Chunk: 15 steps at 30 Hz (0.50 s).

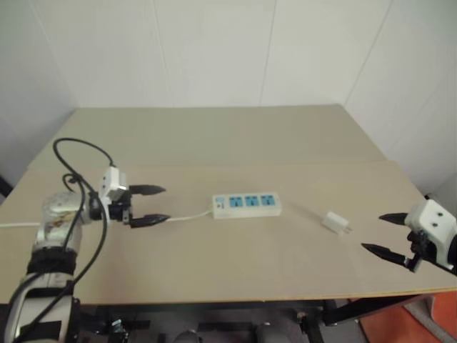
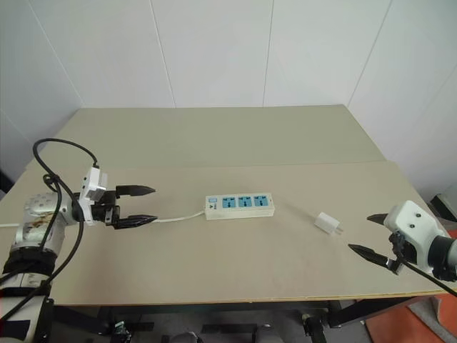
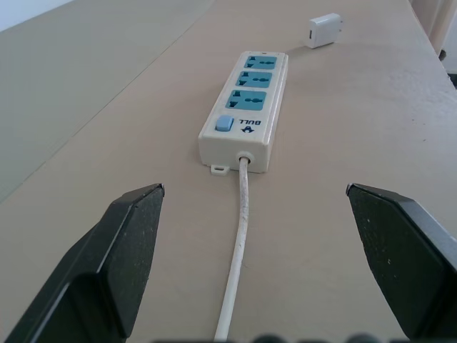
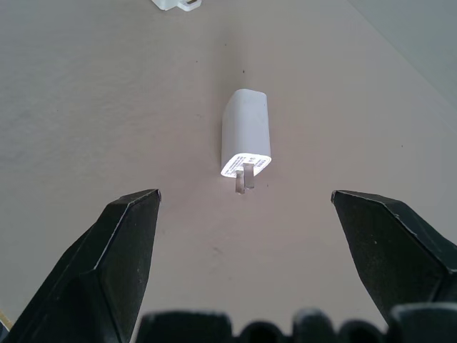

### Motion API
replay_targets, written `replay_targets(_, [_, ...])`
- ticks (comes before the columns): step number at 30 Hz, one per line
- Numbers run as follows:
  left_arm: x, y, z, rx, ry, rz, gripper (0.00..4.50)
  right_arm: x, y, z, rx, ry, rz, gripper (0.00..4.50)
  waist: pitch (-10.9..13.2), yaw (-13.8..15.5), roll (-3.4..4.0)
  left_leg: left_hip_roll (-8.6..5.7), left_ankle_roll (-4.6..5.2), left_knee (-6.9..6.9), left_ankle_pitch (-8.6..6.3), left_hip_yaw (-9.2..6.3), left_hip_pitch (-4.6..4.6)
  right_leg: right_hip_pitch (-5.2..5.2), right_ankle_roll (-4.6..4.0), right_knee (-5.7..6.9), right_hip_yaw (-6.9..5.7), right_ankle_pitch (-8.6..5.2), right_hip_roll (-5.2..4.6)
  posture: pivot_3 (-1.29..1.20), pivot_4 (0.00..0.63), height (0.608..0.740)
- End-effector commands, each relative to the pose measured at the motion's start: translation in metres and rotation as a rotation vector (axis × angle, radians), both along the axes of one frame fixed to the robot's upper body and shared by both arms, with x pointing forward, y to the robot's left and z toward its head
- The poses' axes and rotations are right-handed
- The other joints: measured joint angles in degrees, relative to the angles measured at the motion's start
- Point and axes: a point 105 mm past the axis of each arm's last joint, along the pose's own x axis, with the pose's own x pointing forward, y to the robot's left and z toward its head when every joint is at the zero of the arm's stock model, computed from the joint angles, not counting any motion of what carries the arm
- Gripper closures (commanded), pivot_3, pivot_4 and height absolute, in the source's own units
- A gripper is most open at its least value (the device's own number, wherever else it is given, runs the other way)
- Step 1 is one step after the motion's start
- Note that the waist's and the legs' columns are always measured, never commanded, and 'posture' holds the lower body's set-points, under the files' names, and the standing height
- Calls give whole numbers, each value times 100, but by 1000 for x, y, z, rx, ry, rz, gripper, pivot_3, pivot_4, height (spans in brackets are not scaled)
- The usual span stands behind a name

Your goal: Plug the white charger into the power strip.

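White charger lies on its side on the tan tabletop, unplugged, prongs aimed toward the right gripper. Landmark is the power strip: charger sits to its right, near but clearly apart, slightly closer to the table's front edge. Right gripper hovers further right of the charger, fingers spread wide, nothing between them, lined up on the prongs. Left gripper is to the strip's left, also spread and empty, straddling the thin white cord off the strip's switch end. Strip lies flat mid-table, three blue outlets up, all free.
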Motion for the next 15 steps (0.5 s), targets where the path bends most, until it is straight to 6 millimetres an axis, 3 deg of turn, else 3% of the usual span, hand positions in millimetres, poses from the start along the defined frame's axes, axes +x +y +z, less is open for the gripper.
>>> replay_targets(1, [3,-1,7,3,-36,-8,44,0,1,10,-28,-54,7,0,0,-2,0,0,0,0,0,0,0,0,0,0,0,0,0,0,150,740])
replay_targets(15, [20,-13,2,-19,-58,-15,44,-6,5,9,-23,-69,-3,0,-1,1,-1,-1,0,1,0,0,1,1,0,2,0,0,0,0,150,740])
